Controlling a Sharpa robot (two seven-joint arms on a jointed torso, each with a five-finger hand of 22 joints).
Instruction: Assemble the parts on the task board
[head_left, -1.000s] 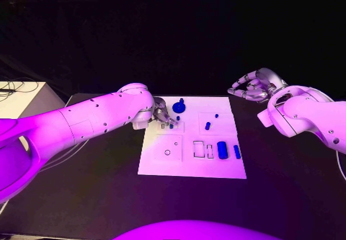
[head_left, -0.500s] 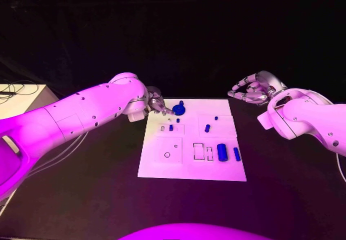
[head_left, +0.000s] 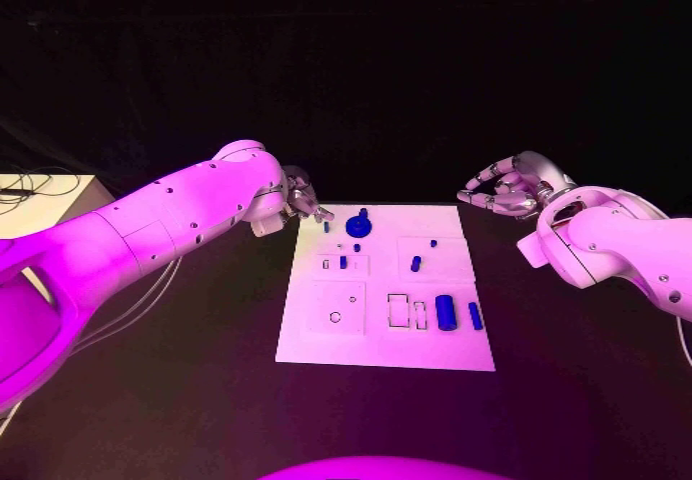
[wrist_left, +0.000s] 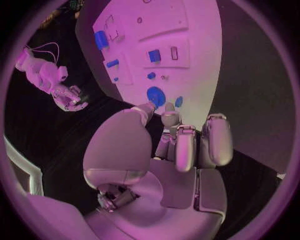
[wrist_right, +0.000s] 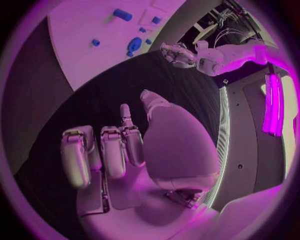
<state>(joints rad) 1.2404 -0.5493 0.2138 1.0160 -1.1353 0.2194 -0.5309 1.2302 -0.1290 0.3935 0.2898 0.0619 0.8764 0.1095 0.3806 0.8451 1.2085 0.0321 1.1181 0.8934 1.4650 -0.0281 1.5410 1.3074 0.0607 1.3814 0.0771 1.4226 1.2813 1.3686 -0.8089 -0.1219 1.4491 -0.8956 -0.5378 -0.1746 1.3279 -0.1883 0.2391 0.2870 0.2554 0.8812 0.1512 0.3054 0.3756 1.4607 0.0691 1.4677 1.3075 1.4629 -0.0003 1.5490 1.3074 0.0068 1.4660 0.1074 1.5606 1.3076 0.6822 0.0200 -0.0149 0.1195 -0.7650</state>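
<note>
While both silver many-fingered hands hang off the flat white task board (head_left: 378, 340), left hand (head_left: 300, 195) by its far-left corner, right hand (head_left: 508, 189) past its far-right corner, each has fingers curled, holding nothing. About eight blue parts sit on the board, counting one round blue disc (head_left: 358, 224) near the left hand.

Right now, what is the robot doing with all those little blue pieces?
It is putting small blue parts together on the white task board. At this moment neither hand holds anything. The left hand hovers by the board's far left corner, close to the round blue part. The right hand waits off to the board's right, fingers curled. Other blue parts lie on the board, like the bigger one near the rectangular slots.
</note>
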